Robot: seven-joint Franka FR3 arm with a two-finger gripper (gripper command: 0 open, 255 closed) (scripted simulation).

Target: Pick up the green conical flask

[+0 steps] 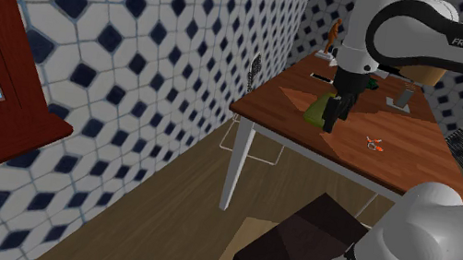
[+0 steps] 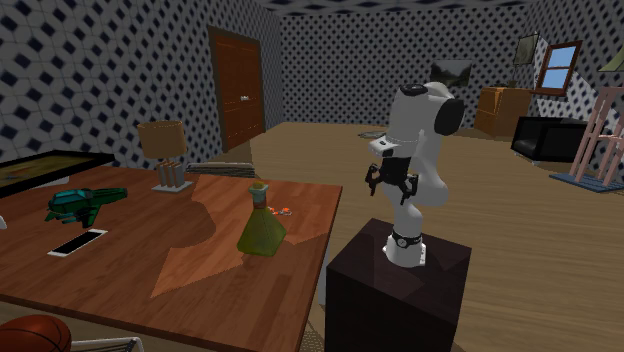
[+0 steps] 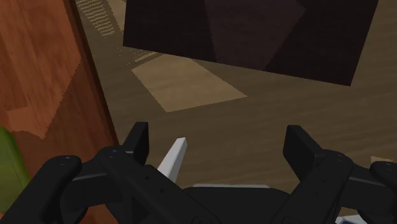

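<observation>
The green conical flask [image 2: 262,228] stands upright on the brown wooden table [image 2: 150,270], near the edge that faces the stand. In the shoulder view the flask [image 1: 316,110] is partly covered by my black gripper [image 1: 331,118]. The second exterior view puts my gripper [image 2: 390,184] off the table, over the floor between the table's edge and the stand, well apart from the flask. In the wrist view the gripper [image 3: 218,145] is open with nothing between its fingers [image 3: 137,141]. A sliver of the flask [image 3: 9,162] lies beside them on the table [image 3: 38,70].
On the table are a small orange item [image 2: 285,210], a lamp [image 2: 165,150], a green toy gun [image 2: 80,203] and a phone. The dark stand [image 3: 254,32] and wooden floor [image 3: 254,108] lie below the gripper. A tiled wall [image 1: 136,65] runs along the table.
</observation>
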